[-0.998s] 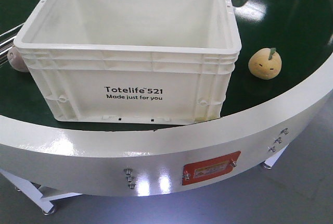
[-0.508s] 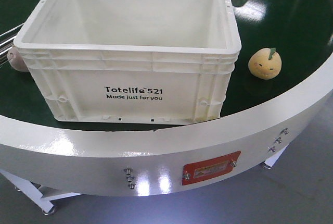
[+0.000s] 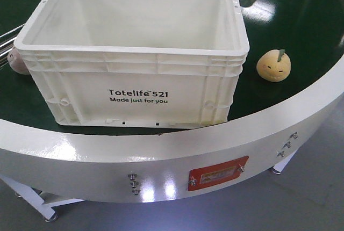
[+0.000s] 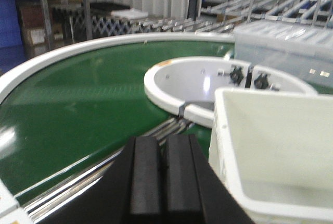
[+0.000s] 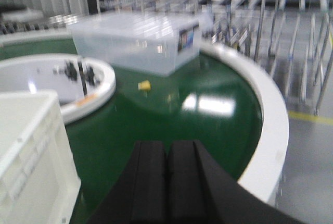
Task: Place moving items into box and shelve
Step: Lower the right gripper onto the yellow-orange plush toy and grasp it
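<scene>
Front view: no shift from a second ago. White box [image 3: 134, 88] at the near edge of the green belt [image 3: 301, 27], empty. Yellow-orange toy [image 3: 273, 65] just right of it, apart. Pink-beige toy [image 3: 18, 62] half hidden at its left corner. Likely nothing loaded yet, picking not begun.

Left wrist view: left gripper [image 4: 163, 146] pressed together, empty, raised beside the box's left rim.

Right wrist view: right gripper [image 5: 167, 148] likewise together and empty, raised over the belt right of the box.

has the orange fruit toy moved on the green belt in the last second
No. The orange fruit toy sits in the same spot, right of the white crate, with the same gap to its corner.
</scene>
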Robot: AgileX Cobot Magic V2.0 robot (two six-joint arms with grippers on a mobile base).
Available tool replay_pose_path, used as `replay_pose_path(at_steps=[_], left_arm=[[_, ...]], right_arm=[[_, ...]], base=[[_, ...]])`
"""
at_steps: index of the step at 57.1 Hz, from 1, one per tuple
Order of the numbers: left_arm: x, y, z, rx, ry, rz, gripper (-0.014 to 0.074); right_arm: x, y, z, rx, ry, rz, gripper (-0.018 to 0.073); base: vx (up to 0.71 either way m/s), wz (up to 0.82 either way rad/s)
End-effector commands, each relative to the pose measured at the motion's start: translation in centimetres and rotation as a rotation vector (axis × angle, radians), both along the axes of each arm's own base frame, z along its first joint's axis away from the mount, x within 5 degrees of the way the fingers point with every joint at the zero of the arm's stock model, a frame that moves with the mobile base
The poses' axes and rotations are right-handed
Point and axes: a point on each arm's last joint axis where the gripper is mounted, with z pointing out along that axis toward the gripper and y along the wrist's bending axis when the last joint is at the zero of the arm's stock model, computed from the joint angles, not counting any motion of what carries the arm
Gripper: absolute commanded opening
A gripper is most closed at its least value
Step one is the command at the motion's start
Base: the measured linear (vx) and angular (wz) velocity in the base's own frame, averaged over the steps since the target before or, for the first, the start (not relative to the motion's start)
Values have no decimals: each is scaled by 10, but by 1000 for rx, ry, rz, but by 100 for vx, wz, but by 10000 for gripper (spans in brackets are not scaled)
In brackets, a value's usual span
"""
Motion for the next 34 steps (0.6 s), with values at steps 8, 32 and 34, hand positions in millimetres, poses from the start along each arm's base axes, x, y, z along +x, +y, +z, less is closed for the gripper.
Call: replay_pose_path(at_steps=[8,32,34], left_arm=[[21,-3,4,16,10,-24,8],[62,-2,37,178,106,-39,384],[66,-2,36,176,120,-37,414]], right_arm=[[30,-2,34,-111,78,14,-4],[96,8,39,-193,266,193,258],[101,8,36,-194,271,197,318]], base=[[0,0],[0,0],[0,0]])
